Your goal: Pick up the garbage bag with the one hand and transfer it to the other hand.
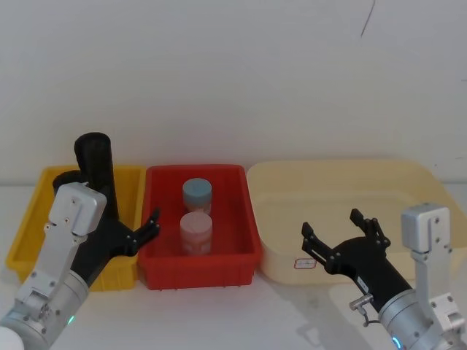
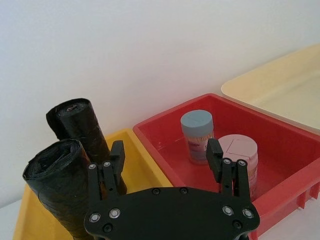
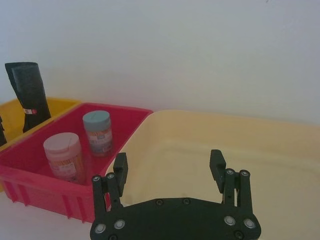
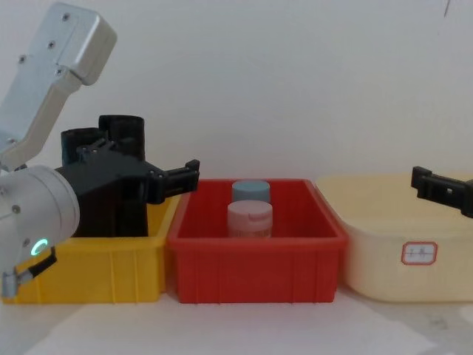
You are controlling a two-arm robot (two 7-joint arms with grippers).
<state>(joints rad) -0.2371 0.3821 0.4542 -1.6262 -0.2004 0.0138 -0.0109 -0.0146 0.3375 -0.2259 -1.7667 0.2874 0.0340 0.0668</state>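
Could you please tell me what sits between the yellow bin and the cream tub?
The red bin lies between them, holding a blue-lidded jar and a pink-lidded jar; the head and chest views both show it.

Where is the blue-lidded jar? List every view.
Head: blue-lidded jar centre, behind the pink-lidded jar.
Left wrist: jar beside the pink one.
Right wrist: jar beyond the pink one.
Chest: centre, its lid above the pink one.
Shared landmark: the red bin holding it.
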